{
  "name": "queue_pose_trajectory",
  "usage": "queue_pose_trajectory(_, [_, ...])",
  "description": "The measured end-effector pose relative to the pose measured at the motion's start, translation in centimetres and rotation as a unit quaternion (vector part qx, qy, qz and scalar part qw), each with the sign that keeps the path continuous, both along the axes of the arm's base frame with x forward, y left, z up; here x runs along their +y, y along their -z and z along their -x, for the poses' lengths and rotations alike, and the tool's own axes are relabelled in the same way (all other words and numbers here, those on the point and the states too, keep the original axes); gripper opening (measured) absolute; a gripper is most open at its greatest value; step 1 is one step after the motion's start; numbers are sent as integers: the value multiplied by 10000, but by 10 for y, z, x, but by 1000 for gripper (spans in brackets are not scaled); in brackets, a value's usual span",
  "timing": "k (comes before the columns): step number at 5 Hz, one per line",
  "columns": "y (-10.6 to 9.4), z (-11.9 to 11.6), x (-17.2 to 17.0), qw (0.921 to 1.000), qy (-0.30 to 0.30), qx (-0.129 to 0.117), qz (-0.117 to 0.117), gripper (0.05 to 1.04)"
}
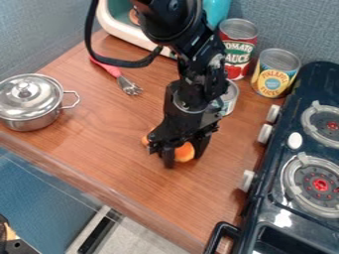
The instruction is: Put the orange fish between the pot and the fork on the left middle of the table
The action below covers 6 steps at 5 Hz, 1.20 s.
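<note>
The black gripper point(184, 149) hangs low over the middle of the wooden table, right at the orange fish point(185, 153). Parts of the fish show at the gripper's lower end and at its left side; its middle is hidden behind the gripper. Whether the fish is held cannot be told. At the left edge stands the lidded silver pot point(28, 101), its handle facing right. The fork point(128, 85), with a pink handle, lies up and to the right of the pot, tines toward the lower right.
A red tomato can point(237, 47), a yellow pineapple can point(274, 74) and a smaller can point(230, 97) stand at the back right. The dark stove point(286, 163) borders the table's right side. A white-rimmed teal container point(118, 26) sits at the back. Wooden tabletop point(99, 134) lies between pot and gripper.
</note>
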<state>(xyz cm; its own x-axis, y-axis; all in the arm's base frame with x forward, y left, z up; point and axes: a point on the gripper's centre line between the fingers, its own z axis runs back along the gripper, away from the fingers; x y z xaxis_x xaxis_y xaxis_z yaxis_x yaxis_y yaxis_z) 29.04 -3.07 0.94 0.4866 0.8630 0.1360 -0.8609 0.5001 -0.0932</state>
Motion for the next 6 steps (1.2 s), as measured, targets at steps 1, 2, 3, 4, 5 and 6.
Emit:
queue_pose_trajectory(1, [-2,4,5,9999,121,-103,-41,474])
queue_pose_trajectory(2, [-5,12,16,9996,279,22,-58,437])
queue_pose_trajectory(3, [-21,10,29,9989,461,77,93,437])
queue_pose_trajectory(4, [-42,0,67,9990,366,157,209,437])
queue_pose_trajectory(5, [-59,-18,116,9997,67,130,174,437])
queue_pose_trajectory(6, [-43,-27,162,9990,-269,344,109,437])
